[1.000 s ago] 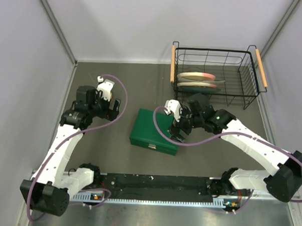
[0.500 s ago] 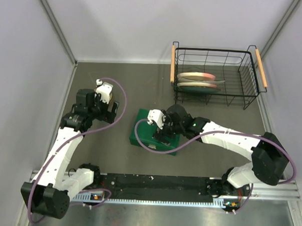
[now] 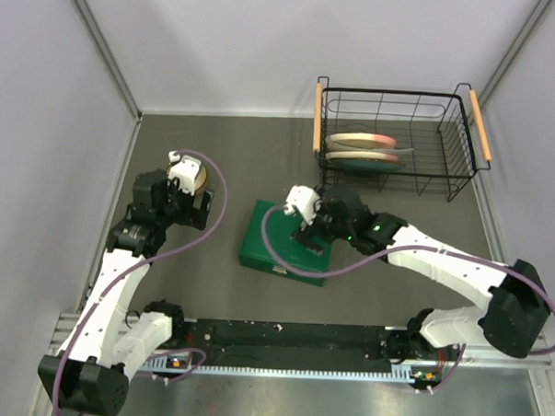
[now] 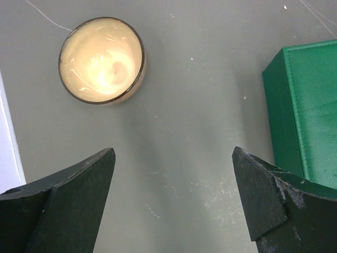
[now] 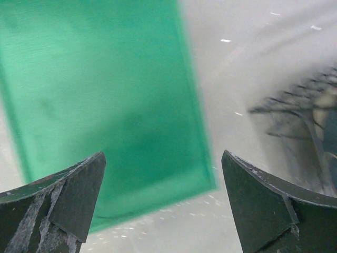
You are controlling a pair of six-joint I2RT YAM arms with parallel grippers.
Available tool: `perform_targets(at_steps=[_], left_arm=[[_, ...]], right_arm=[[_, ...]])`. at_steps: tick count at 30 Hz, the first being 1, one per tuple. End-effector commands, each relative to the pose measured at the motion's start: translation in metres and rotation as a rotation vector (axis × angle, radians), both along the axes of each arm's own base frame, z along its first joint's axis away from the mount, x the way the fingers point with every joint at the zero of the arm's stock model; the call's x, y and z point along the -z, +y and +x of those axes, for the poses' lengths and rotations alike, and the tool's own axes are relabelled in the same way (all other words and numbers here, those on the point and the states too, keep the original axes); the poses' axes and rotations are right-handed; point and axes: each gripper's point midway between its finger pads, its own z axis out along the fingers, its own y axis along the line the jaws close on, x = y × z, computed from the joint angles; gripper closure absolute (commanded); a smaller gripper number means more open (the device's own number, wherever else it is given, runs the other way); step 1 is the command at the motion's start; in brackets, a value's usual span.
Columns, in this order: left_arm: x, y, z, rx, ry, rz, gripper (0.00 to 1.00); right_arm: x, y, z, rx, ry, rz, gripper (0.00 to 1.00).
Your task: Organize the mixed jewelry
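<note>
Closed green box (image 3: 277, 252) at ctr, wooden bowl (image 4: 101, 60) well to its L, wire basket (image 3: 393, 91) w/ plates (image 3: 361, 141) far R.

Green box (image 3: 285, 241), pale tan bowl (image 4: 101, 60), black wire basket (image 3: 393, 91), grey table (image 4: 189, 132).

Grey counter (image 3: 215, 150), plain pale walls (image 3: 266, 42), even light.
Walls meet just behind and beside the wire rack (image 3: 393, 91); black rail (image 3: 290, 338) well apart from it, at near edge.

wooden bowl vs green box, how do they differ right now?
The wooden bowl is round and pale tan; the green box is rectangular. The bowl is open-topped; the box has its lid shut. The box has a bigger footprint than the bowl. Both sit on the grey table, neither gripped.
</note>
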Motion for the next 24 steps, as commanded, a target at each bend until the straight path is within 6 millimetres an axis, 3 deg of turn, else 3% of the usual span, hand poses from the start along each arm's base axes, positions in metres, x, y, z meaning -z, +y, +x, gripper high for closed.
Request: perform_targets(at_steps=[1,3,4,5,9,10,12,20,24], left_arm=[[-0.026,0.006,0.008,-0.044,-0.142,-0.022,0.01],[-0.028,0.005,0.008,-0.039,-0.154,-0.028,0.01],[-0.029,0.004,0.007,-0.037,-0.163,-0.03,0.01],[-0.03,0.004,0.007,-0.038,-0.168,-0.03,0.01],[-0.039,0.005,0.01,-0.063,-0.186,-0.058,0.01],[-0.043,0.005,0.013,-0.067,-0.206,-0.066,0.01],[-0.053,0.001,0.015,-0.069,-0.231,-0.101,0.01],[-0.092,-0.012,0.032,-0.049,-0.314,-0.201,0.01],[-0.09,-0.019,0.035,-0.024,-0.317,-0.23,0.01]], right_arm=[[-0.081,-0.05,0.054,0.254,-0.094,0.149,0.06],[-0.101,-0.071,0.063,0.324,-0.078,0.232,0.04],[-0.11,-0.095,0.075,0.398,-0.083,0.26,0.04],[-0.122,-0.108,0.077,0.432,-0.101,0.292,0.03],[-0.138,-0.152,0.079,0.548,-0.144,0.347,0.01],[-0.133,-0.158,0.078,0.567,-0.142,0.348,0.01],[-0.144,-0.175,0.078,0.637,-0.207,0.37,0.01],[-0.147,-0.219,0.083,0.835,-0.329,0.428,0.01],[-0.158,-0.231,0.081,0.875,-0.381,0.451,0.01]])
